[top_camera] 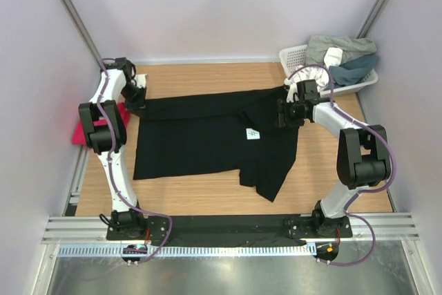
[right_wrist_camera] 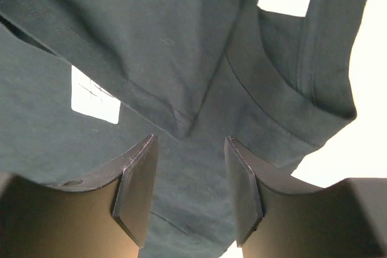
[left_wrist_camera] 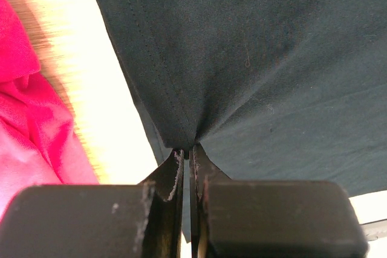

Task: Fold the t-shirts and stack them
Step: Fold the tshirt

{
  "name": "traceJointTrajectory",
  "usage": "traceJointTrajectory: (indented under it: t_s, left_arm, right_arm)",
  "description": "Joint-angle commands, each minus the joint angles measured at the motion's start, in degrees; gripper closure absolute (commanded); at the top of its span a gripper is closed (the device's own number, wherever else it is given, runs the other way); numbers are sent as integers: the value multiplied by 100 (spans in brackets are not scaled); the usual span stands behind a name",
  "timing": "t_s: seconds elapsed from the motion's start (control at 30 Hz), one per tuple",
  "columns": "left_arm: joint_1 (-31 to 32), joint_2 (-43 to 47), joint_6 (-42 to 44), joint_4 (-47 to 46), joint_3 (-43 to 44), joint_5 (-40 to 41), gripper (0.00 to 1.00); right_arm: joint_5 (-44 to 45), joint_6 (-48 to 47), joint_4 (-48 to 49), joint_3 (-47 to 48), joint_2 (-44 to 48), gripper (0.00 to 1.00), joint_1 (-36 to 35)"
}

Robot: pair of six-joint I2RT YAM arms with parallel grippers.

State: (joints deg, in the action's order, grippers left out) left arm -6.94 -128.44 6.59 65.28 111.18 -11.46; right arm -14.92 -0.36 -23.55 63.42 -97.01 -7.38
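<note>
Tabletop [top_camera: 207,195] black t-shirt [top_camera: 200,136], pinched by left pincer [left_wrist_camera: 187,162] in wrist view.

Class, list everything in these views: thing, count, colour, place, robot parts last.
black t-shirt: one, black, spread across the middle of the table
tag: one, white, on the black t-shirt
pink t-shirt: one, pink, bunched at the table's left edge
basket: one, white, far right corner
clothes: several, grey, teal, white, heaped in the basket
table: one, light wood
left fingers: two, black, shut on the black t-shirt's edge
right fingers: two, black, open over the black t-shirt
</note>
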Motion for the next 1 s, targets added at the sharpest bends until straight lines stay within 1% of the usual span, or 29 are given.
traceJointTrajectory:
  t_s: [0.0, 0.23, 0.4, 0.7, 0.97]
  left_arm:
    - [-27, 126, 70, 73, -69, 136, 100]
    - [61, 214, 53, -50, -368, 197, 100]
    - [79, 170, -9, -76, -351, 171, 100]
    - [79, 39, -26, -24, -105, 145, 100]
    - [96, 21, -61, -15, 1, 118, 100]
  right_arm:
    - [-660, 747, 430, -40, 16, 47, 184]
    - [-1101, 880, 430, 416, -546, 53, 307]
    - [-1233, 976, 334, 505, -819, 55, 325]
    - [-1171, 959, 219, 215, -600, 56, 324]
    - [-1189, 968, 237, -93, -512, 60, 325]
